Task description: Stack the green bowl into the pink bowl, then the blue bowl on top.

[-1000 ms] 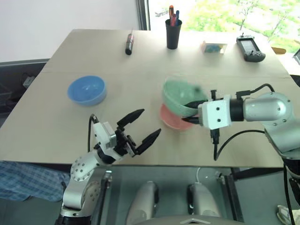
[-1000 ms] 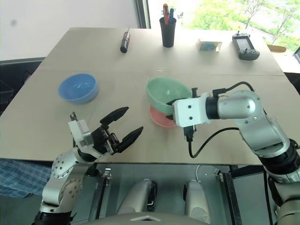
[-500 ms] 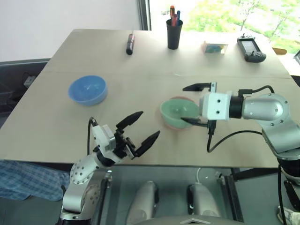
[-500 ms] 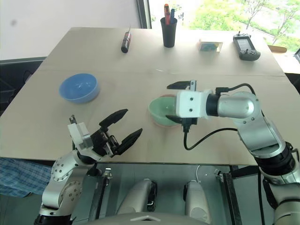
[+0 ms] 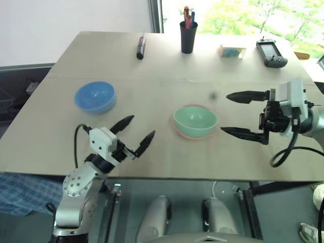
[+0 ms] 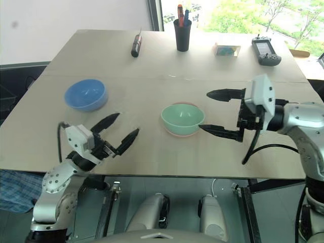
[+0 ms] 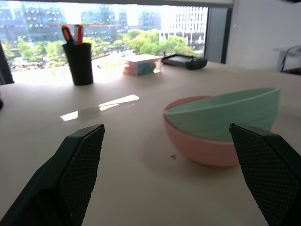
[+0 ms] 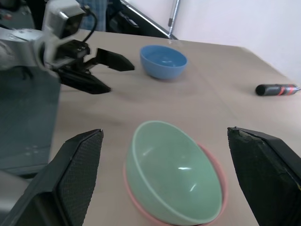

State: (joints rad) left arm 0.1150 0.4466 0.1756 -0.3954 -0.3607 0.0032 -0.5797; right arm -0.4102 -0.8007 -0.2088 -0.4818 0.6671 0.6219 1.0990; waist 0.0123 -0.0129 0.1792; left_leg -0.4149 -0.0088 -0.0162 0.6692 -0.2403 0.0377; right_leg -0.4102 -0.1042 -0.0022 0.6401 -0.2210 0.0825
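— Table [image 5: 152, 55] check: where's green [image 5: 195, 120]?
— Nested in pink [image 7: 197, 148], mid-table. Both grippers, left [image 5: 132, 135] and right [image 5: 242, 114], gape empty.
— Next?
— Probably left takes blue [image 5: 94, 96], far left, by its rim.

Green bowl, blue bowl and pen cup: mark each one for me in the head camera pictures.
green bowl [image 5: 195, 119]: left eye view, on the inside of its basin.
blue bowl [image 5: 94, 95]: left eye view, on its inner floor.
pen cup [image 6: 181, 35]: right eye view, on the black outer wall.
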